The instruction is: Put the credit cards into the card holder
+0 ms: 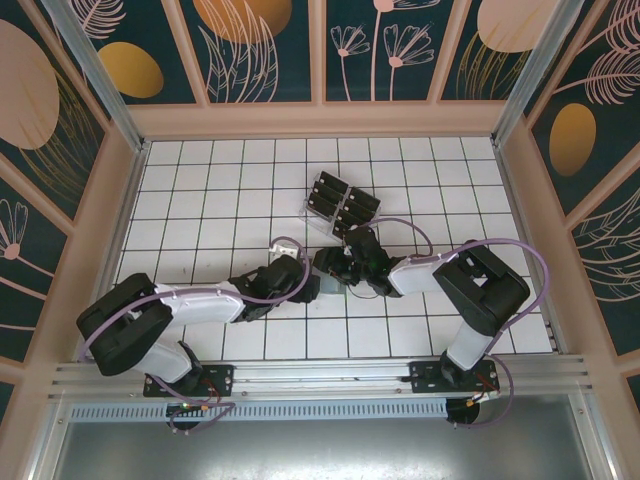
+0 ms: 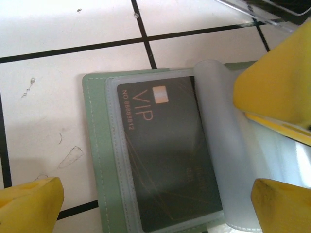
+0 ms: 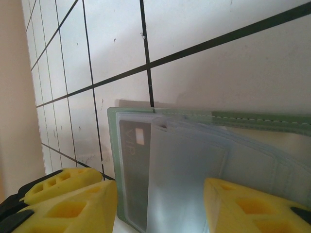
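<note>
**Left wrist view.** Nearest the lens are the yellow fingers of the left gripper (image 2: 155, 196), spread to full width and holding nothing. They straddle the near end of the card holder (image 2: 95, 145). The card holder lies open and flat on the tabletop (image 2: 73, 43), grey-green cover down. One black VIP card (image 2: 165, 160) is seated in a clear pocket. Its long axis runs parallel to the holder's stitched outer edge, chip end farthest from the lens. A translucent sleeve leaf (image 2: 218, 145) curls up beside the card, on the side away from that edge. A yellow finger (image 2: 277, 82), apparently of the other arm, rests against the leaf.

**Right wrist view.** The right gripper (image 3: 160, 194) has its fingers partly spread on either side of the sleeve leaf (image 3: 184, 170). Whether either finger presses on the leaf cannot be determined. The VIP card (image 3: 133, 165) lies beneath, next to the holder's rounded edge.

**Top external view.** Both grippers, left (image 1: 310, 283) and right (image 1: 340, 268), meet over the card holder. The clear rack (image 1: 338, 203) sits just beyond it and carries the remaining credit cards (image 1: 325, 195).

**Step in hand (judgement).** One card is loaded and a leaf is being turned to reach the next pocket. The next move calls for keeping the leaf up. The free left gripper should then fetch a card from the rack and align its long axis with the pocket.
</note>
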